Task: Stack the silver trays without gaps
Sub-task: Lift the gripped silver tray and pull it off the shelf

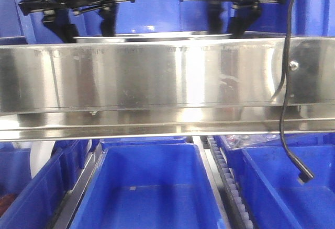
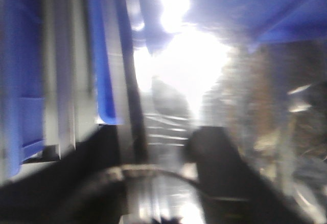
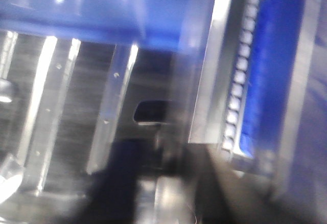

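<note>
The tray (image 1: 152, 37) lies between and just below the two: left pincer (image 1: 82, 26) gaping wide, right pincer (image 1: 229, 25) dipping behind the rail (image 1: 157, 72) — its grip I cannot tell. One per end — likely to keep it level.

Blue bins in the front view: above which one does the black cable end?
The bin at lower right: the black cable dangles over it; the middle bin and the left bin have no cable above.
</note>
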Controlling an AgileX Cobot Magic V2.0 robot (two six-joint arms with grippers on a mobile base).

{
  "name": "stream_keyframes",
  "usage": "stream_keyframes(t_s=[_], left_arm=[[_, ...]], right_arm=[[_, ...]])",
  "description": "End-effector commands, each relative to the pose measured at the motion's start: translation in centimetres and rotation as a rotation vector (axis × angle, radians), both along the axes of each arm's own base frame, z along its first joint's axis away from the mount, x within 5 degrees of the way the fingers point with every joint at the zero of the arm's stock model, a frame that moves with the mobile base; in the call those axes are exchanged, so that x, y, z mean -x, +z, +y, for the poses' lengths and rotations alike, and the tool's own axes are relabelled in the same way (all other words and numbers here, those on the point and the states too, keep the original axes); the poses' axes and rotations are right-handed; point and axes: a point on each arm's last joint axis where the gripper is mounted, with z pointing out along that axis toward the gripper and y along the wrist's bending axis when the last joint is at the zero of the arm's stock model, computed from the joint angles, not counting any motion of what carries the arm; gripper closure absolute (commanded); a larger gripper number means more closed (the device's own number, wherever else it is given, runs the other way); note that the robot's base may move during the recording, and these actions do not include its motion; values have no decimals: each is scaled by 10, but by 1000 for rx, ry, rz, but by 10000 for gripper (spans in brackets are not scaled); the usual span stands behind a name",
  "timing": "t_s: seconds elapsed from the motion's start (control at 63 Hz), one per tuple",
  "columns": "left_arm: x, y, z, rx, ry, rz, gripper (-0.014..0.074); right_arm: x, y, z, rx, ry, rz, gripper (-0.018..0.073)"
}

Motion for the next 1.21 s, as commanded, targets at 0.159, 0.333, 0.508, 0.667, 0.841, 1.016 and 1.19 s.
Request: stream_keyframes(t_s=[0.159, 0.333, 0.508, 0.667, 0.841, 1.016, 1.19], left_arm=[[8, 28, 2, 34, -1, -44, 635], [14, 47, 5, 22, -22, -52, 642], [30, 74, 13, 21, -37, -85, 642], [52, 97, 19, -31, -58, -115, 642], [81, 120, 16, -63, -103, -162, 642], [111, 123, 16, -69, -153, -164, 642], [138, 107, 19, -92, -195, -108, 642]], right_arm=[[12, 35, -4, -28, 18, -67, 498], [20, 50, -7, -40, 18, -97, 498], [37, 79, -14, -67, 18, -158, 498], [60, 109, -17, -95, 36, -219, 498], [89, 125, -9, -66, 76, -238, 498], [121, 127, 4, -38, 113, -251, 498], [147, 119, 9, -31, 126, -251, 498]])
